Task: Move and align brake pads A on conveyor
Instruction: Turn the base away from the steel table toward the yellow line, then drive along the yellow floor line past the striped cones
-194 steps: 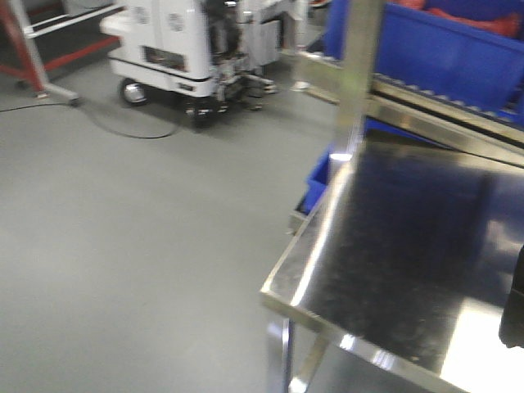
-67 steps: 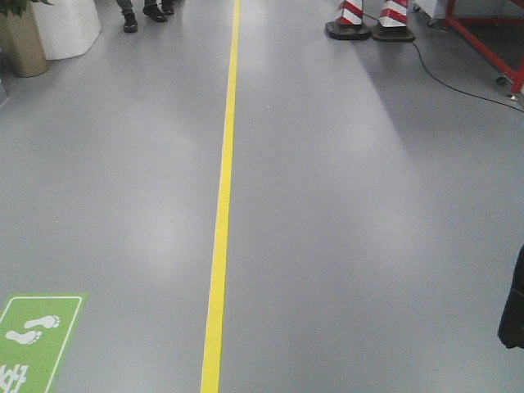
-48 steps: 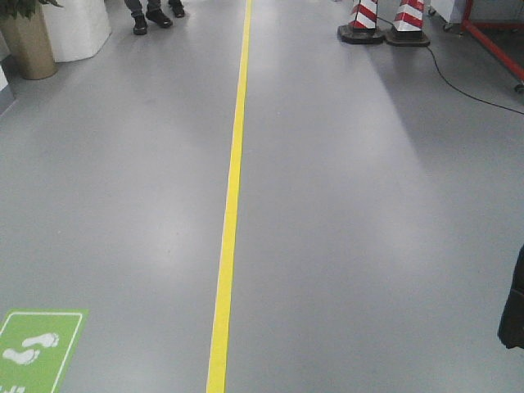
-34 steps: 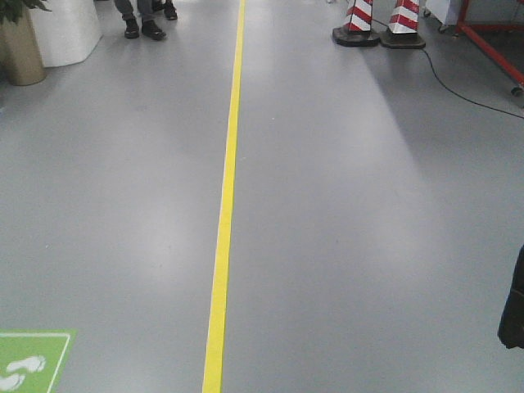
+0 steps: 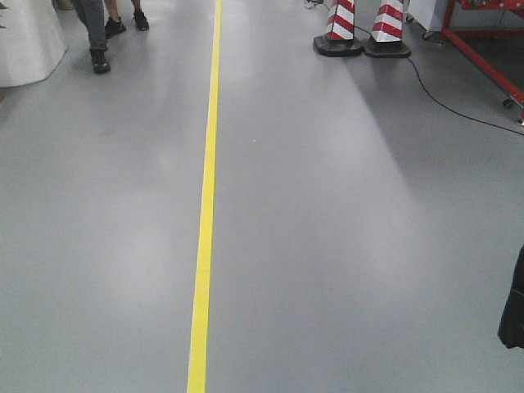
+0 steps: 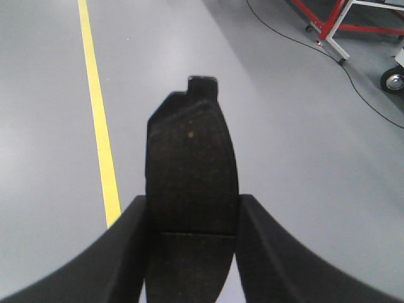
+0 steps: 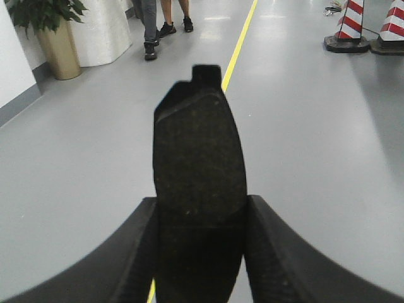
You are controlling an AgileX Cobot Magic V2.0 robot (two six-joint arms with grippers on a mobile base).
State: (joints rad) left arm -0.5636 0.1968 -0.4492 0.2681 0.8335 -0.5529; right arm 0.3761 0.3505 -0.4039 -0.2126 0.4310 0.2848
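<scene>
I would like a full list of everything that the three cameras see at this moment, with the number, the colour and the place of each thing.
floor: one, smooth grey, fills every view
line: one, yellow, runs along the floor into the distance
cones: two, red-and-white striped on black bases, far right of the line
cable: one, black, on the floor from the cones to the right
frame: one, red, far right
people: two, only legs and dark shoes visible, far left of the line
plant: one, green in a tan pot, far left
brake pads: two, black, one in each claw
left claw: black, shut on a pad
right claw: black, shut on a pad
</scene>
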